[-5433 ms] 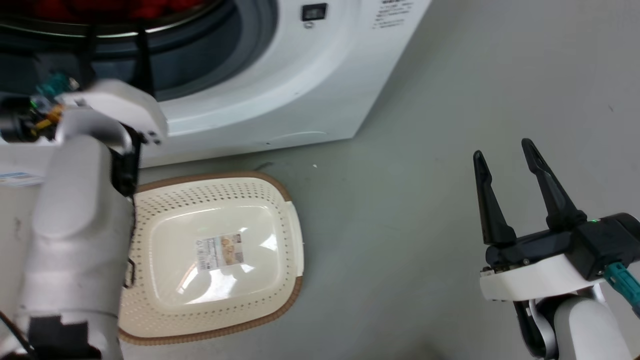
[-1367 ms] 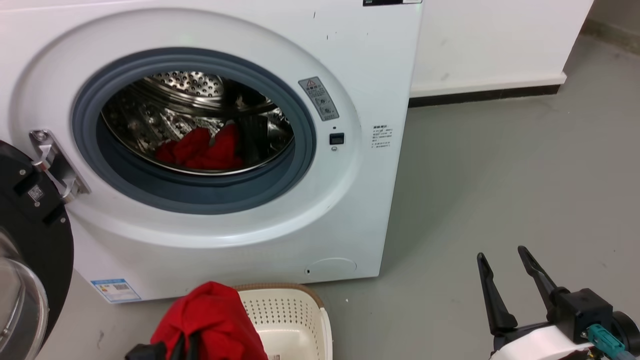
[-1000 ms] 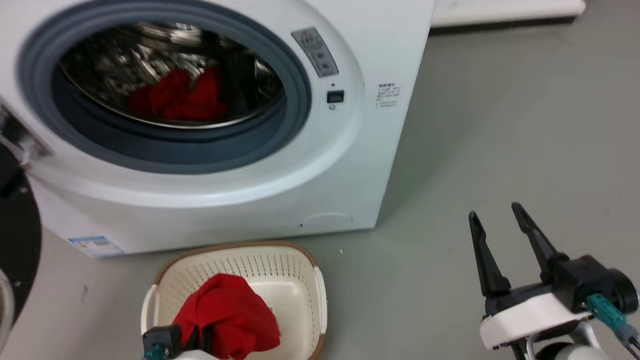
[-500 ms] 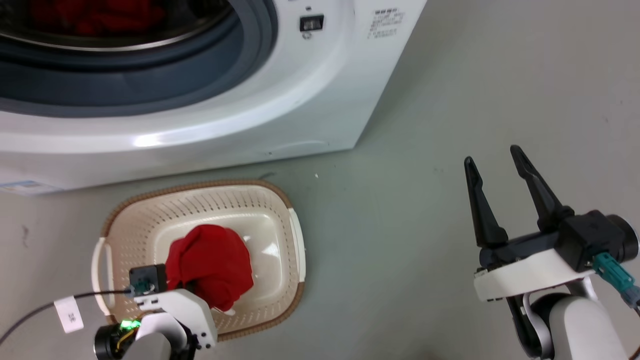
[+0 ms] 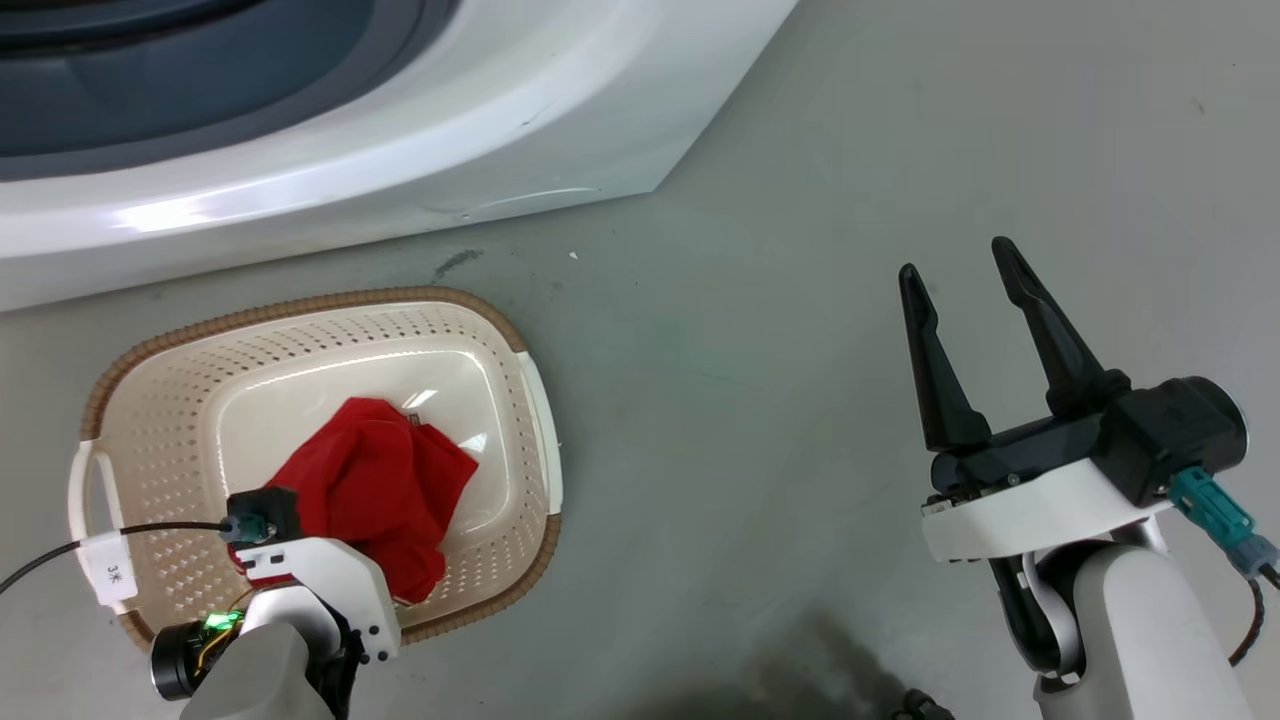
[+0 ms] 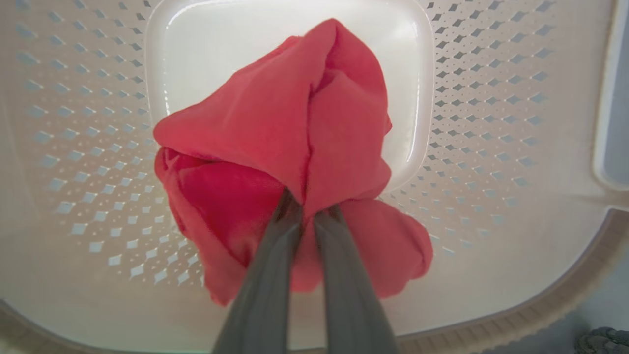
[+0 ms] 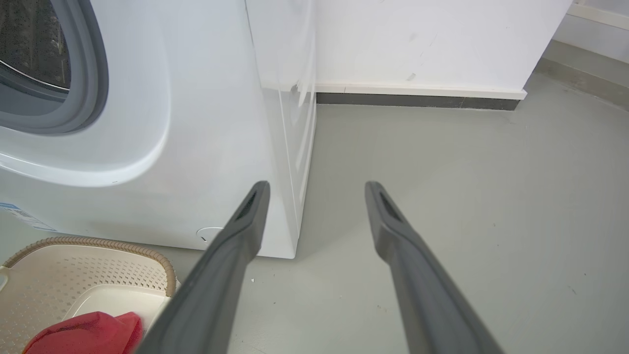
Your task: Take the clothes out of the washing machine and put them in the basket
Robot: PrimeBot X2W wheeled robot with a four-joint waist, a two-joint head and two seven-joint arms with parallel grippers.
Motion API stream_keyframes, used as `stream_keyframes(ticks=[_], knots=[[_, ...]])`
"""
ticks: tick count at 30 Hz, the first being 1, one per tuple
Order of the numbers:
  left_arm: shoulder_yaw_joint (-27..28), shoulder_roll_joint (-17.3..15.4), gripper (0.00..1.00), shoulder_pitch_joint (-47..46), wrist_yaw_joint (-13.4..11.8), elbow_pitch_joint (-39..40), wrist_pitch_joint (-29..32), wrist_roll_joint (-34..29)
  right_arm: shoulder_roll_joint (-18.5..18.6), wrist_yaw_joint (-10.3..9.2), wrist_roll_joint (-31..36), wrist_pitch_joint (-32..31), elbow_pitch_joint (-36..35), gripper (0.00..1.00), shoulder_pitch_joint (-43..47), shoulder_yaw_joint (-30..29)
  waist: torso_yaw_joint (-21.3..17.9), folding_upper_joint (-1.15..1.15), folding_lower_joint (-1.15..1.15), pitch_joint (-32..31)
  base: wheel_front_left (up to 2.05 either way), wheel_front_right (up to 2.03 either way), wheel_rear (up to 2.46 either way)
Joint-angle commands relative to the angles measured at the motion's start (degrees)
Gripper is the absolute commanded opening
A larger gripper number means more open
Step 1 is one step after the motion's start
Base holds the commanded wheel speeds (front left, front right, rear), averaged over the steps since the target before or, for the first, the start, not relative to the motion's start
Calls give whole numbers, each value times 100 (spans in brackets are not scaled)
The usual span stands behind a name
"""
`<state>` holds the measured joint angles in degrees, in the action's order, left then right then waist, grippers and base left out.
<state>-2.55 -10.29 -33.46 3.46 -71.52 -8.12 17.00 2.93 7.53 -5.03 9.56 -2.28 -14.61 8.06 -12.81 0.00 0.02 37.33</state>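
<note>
One cloth pinched in left fingers, low in basket; right fingers spread. Cld snag on release, lift out.

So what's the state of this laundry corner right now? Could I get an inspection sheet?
Surface: grey floor, dark smudge near the washing machine.
Job's things: red garment inside the basket.
Clutter: nothing seen.
Tools: left tool shut on the red garment; right tool open and empty over the floor.
Cables: black cable with white tag by the left wrist; teal plug on the right wrist.
Surroundings: white wall with dark skirting.
</note>
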Motion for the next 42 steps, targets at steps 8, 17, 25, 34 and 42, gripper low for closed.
stream_keyframes(ticks=[8,17,25,34,42], knots=[[-17,53,100,-104,-36,-158,102,75,-11,-7,-35,116,215,100,-132,-44,19,0,-2,-98,0,0,0],[-6,246,100,301,65,-192,-404,215,-9,-8,130,85,398,100,222,-154,328,0,-2,-1213,0,0,0],[8,289,100,741,21,401,-710,177,-9,-7,294,-126,315,100,826,-323,649,0,-2,-2227,0,0,0],[212,376,100,1793,-196,2687,-707,-281,-9,-7,344,-389,73,100,1458,-456,887,0,-2,-3026,0,0,0],[262,465,100,2145,-255,4013,-708,-684,-11,-7,310,-523,-167,100,1686,-454,985,0,-2,-3229,0,0,0]])
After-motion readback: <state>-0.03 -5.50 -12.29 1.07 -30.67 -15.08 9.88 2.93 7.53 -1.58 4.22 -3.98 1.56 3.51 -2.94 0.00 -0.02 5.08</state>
